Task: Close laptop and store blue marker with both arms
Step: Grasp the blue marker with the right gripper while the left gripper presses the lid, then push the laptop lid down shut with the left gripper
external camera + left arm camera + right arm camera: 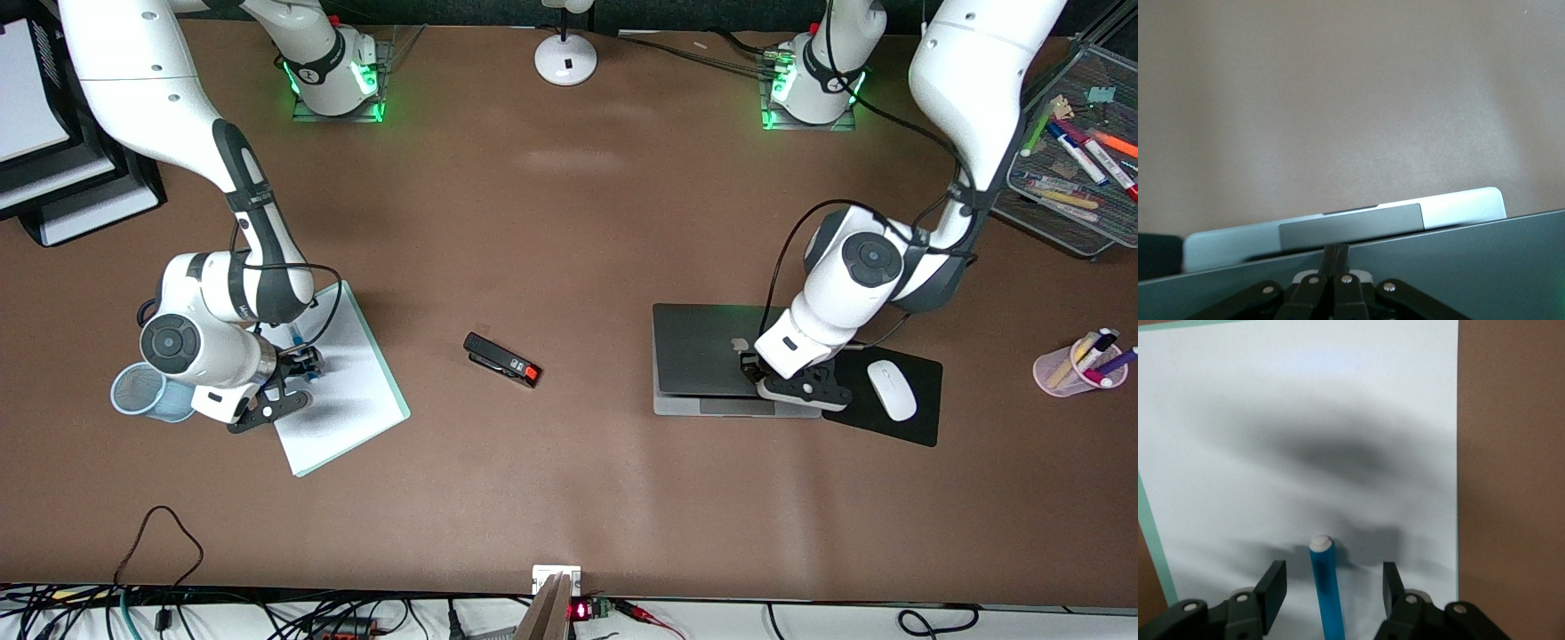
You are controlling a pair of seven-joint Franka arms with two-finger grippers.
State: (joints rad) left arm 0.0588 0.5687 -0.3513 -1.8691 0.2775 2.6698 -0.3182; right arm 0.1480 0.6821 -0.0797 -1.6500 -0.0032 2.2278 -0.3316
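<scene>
The silver-grey laptop (702,356) lies toward the left arm's end of the table. Its lid is tilted low over the base, and a strip of base with the trackpad (1351,227) shows past the lid's edge. My left gripper (754,369) is shut and empty, with its fingertips (1336,257) pressed on the lid (1471,267) near the apple logo. The blue marker (296,339) lies on a white sheet (347,391) toward the right arm's end. My right gripper (307,363) is open and low over the sheet. Its fingers straddle the marker (1326,593) without touching it.
A blue mesh cup (142,391) stands beside the right gripper. A black stapler (502,360) lies mid-table. A white mouse (892,389) sits on a black mouse pad (920,422) beside the laptop. A pink pen cup (1062,364) and a mesh tray (1058,213) of markers are at the left arm's end.
</scene>
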